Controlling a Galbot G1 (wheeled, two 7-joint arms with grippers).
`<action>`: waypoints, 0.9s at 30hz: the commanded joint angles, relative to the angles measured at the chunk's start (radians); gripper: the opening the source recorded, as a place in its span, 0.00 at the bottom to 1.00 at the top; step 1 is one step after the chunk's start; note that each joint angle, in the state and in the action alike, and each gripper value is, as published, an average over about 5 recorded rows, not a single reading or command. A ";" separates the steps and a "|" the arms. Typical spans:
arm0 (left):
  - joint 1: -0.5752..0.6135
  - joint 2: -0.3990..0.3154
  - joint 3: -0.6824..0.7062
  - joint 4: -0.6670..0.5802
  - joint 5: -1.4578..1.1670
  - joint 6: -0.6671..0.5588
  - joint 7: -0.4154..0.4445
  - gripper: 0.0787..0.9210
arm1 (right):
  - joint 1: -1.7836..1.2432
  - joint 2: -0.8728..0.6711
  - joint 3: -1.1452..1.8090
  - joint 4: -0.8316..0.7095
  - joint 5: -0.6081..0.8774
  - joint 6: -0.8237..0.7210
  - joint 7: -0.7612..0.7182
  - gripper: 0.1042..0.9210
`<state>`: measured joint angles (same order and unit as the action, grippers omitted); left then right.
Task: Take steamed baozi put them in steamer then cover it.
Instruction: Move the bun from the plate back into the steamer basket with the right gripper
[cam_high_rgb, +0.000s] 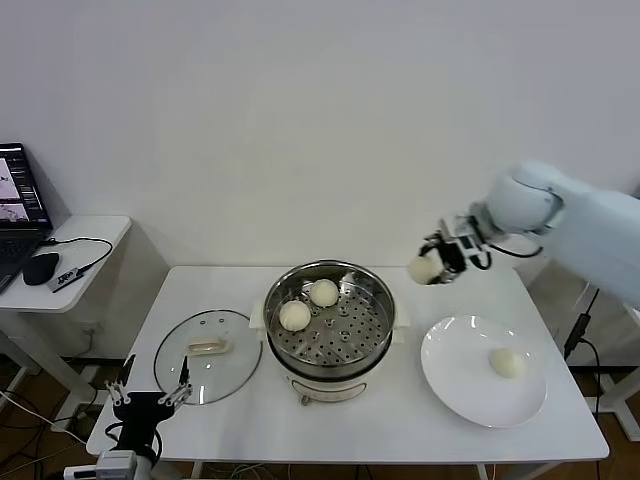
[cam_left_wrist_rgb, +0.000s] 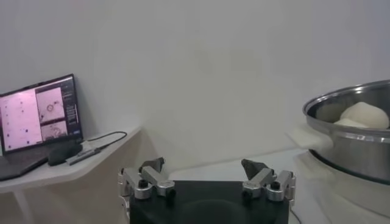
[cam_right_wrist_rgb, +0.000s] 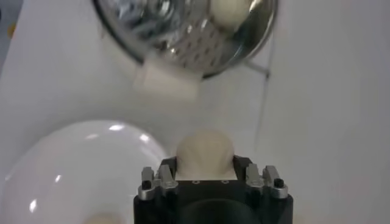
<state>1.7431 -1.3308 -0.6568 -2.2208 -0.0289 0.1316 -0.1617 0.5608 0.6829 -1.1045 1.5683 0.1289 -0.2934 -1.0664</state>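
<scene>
Head view. Steamer (cam_high_rgb: 329, 330) sits centre of the white counter (cam_high_rgb: 400, 425), uncovered. Two baozi already lie on its perforated tray, at the upper-left part of the pot: one (cam_high_rgb: 295, 315) and another (cam_high_rgb: 323, 292) just beside it.

Right gripper (cam_high_rgb: 437, 262) is in the air at right of centre in the frame, above the counter between the steamer and the white plate (cam_high_rgb: 450, 385). Its fingers are clenched on a third baozi (cam_high_rgb: 423, 269), carried clear of any surface. Right wrist view confirms it: bun (cam_right_wrist_rgb: 205, 152) pinched between the fingers, with the steamer's rim (cam_right_wrist_rgb: 256, 45) ahead and the plate (cam_right_wrist_rgb: 73, 164) below.

A fourth baozi (cam_high_rgb: 507, 362) remains on the plate, right part of the frame.

The cover (cam_high_rgb: 208, 355), a glass lid with white handle, lies flat on the counter left of the steamer, just beside its base, untouched.

Left gripper (cam_high_rgb: 147, 400) is held raised at the lower left of the frame, near the counter's front edge, fingers (cam_left_wrist_rgb: 152, 176) spread wide and empty.

Progress, by my reading: roughly halfway. Two buns placed, a third in transit toward the pot, one left to fetch, lid not yet on.
</scene>
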 joint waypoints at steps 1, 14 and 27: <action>0.007 -0.002 -0.013 -0.004 -0.002 -0.001 0.000 0.88 | 0.108 0.247 -0.123 0.019 0.104 0.014 0.068 0.59; 0.003 -0.022 -0.030 -0.009 -0.001 0.000 -0.001 0.88 | -0.001 0.415 -0.205 0.022 -0.028 0.209 0.112 0.59; 0.002 -0.029 -0.024 -0.010 -0.002 -0.001 -0.002 0.88 | -0.091 0.442 -0.228 0.003 -0.208 0.374 0.120 0.59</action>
<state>1.7448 -1.3594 -0.6808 -2.2332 -0.0308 0.1308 -0.1639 0.5162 1.0751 -1.3052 1.5711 0.0252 -0.0297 -0.9588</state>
